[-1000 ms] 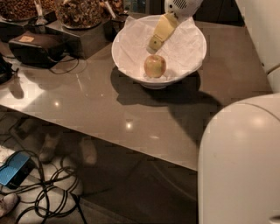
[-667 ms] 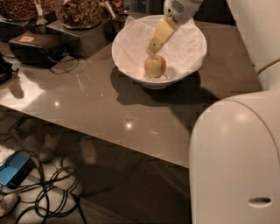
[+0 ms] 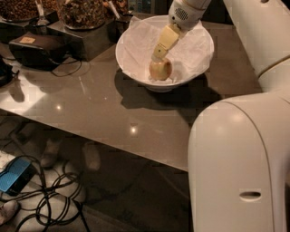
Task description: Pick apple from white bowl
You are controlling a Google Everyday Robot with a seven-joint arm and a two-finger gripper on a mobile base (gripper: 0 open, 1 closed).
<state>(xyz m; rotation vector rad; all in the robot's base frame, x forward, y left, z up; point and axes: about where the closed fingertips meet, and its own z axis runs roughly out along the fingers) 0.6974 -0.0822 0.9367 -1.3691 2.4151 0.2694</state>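
Lowered since before, the hand (image 3: pixel 158 55) seemingly touches the apple (image 3: pixel 161 71) in the white bowl (image 3: pixel 123 50); its grip I cannot tell.

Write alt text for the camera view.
The robot's gripper reaches down into a white bowl, right at the top of an apple lying in it. The bowl sits on a brown table beside dark containers of snacks.

Glossy table (image 3: pixel 90 106) (matt gripper (image 3: pixel 157 57) in bowl (image 3: pixel 159 84))
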